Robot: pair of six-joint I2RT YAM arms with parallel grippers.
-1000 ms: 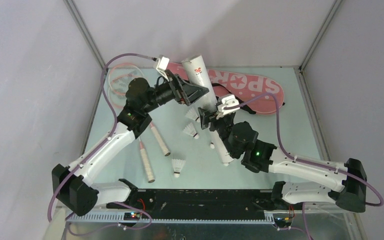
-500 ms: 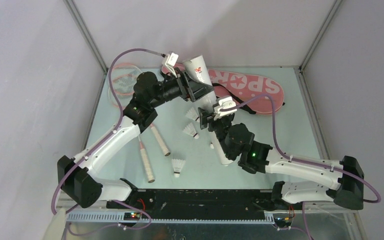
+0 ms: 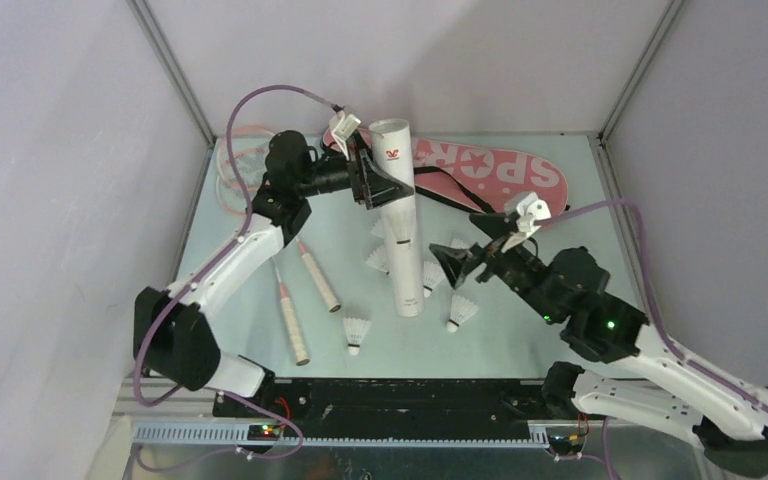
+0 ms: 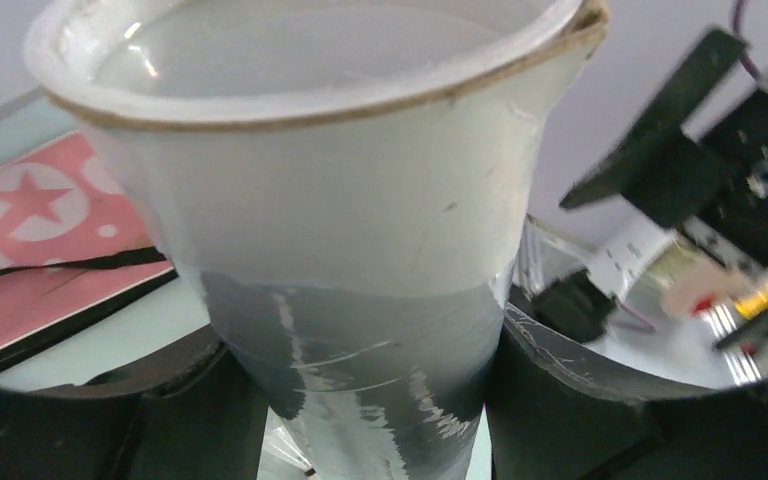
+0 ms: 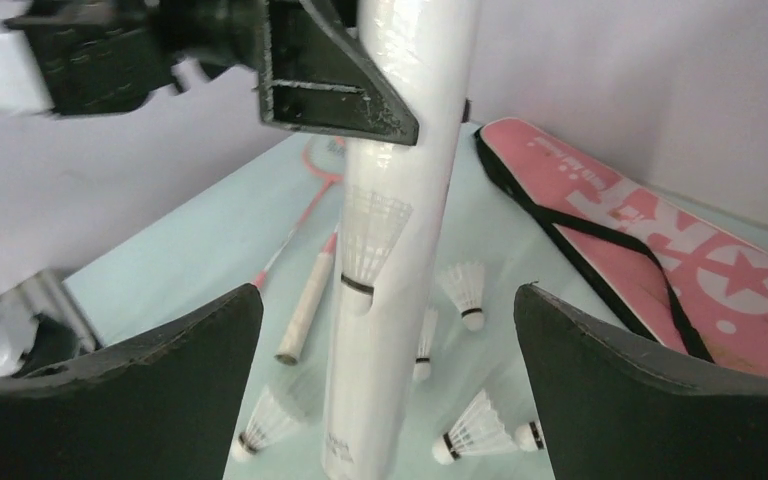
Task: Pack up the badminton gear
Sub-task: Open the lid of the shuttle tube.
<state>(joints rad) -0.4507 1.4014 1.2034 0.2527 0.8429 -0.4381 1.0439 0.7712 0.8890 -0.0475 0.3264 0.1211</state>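
The long white tube (image 3: 401,230) is held upright just above the middle of the table. My left gripper (image 3: 378,183) is shut on it near its open top; in the left wrist view the tube (image 4: 330,200) fills the gap between the fingers (image 4: 580,400). My right gripper (image 3: 452,266) is open and empty, just right of the tube; in the right wrist view the tube (image 5: 400,250) rises beyond its gap (image 5: 388,292). Several white shuttlecocks (image 3: 358,331) (image 3: 462,312) (image 3: 378,262) lie around the tube's foot. Two rackets (image 3: 295,320) (image 3: 320,282) lie left. The pink bag (image 3: 500,173) lies behind.
The racket heads (image 3: 240,160) reach the back left corner by the wall. The bag's black strap (image 3: 450,196) lies in front of it. Grey walls close in the table on three sides. The arm bases stand along the near edge (image 3: 400,395).
The tube has gone from leaning to upright, now in my left gripper. My right gripper has let go of it, opened and drawn back to the right.
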